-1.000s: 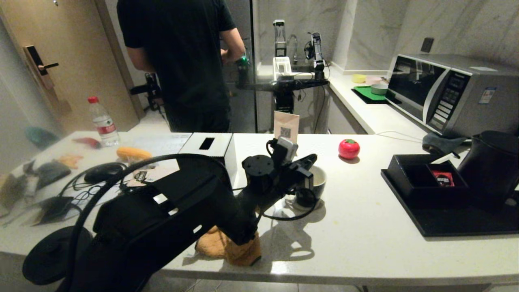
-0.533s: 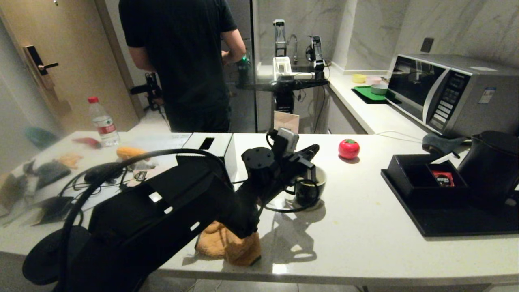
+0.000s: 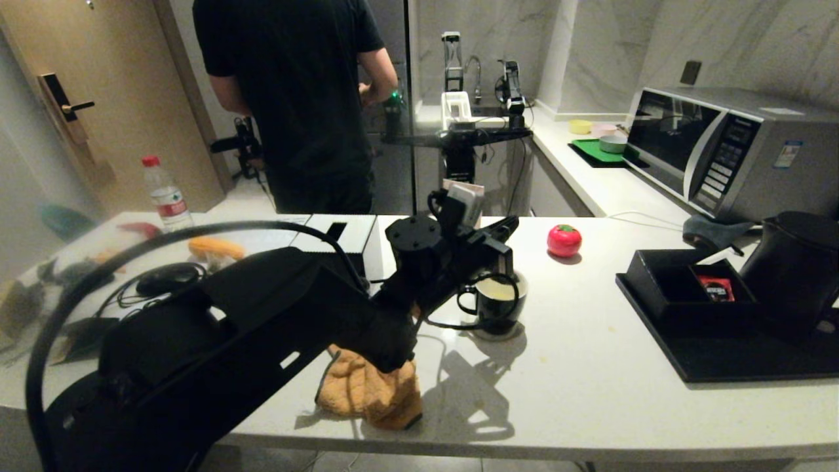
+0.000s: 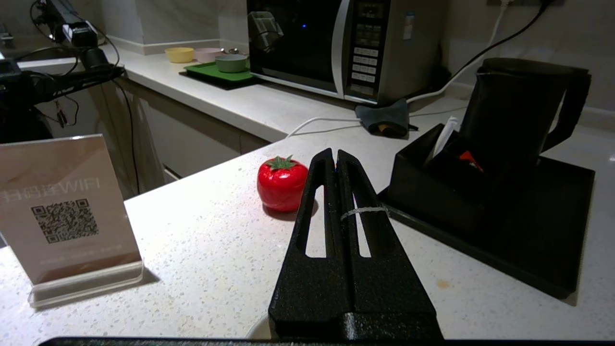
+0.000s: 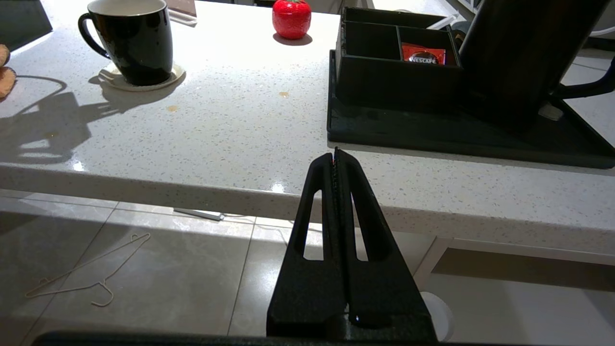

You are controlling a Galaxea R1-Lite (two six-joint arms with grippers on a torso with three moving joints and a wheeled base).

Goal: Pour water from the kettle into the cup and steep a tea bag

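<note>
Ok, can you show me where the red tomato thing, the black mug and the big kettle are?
red tomato (image 3: 564,240): head view, on its round front.
black mug (image 5: 139,45): right wrist view, on its outer wall.
kettle (image 4: 516,108): left wrist view, on its body.

The red sachet (image 5: 423,54) reads "NESCAFE"; the stand-up card (image 4: 65,211) says "WIFI".

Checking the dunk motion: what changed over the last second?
The left gripper rose above the cup, still shut on the thin string; the cup's rim and handle, hidden before, now show. Cup, kettle, red tomato and right gripper, parked below the counter edge, stayed put.
</note>
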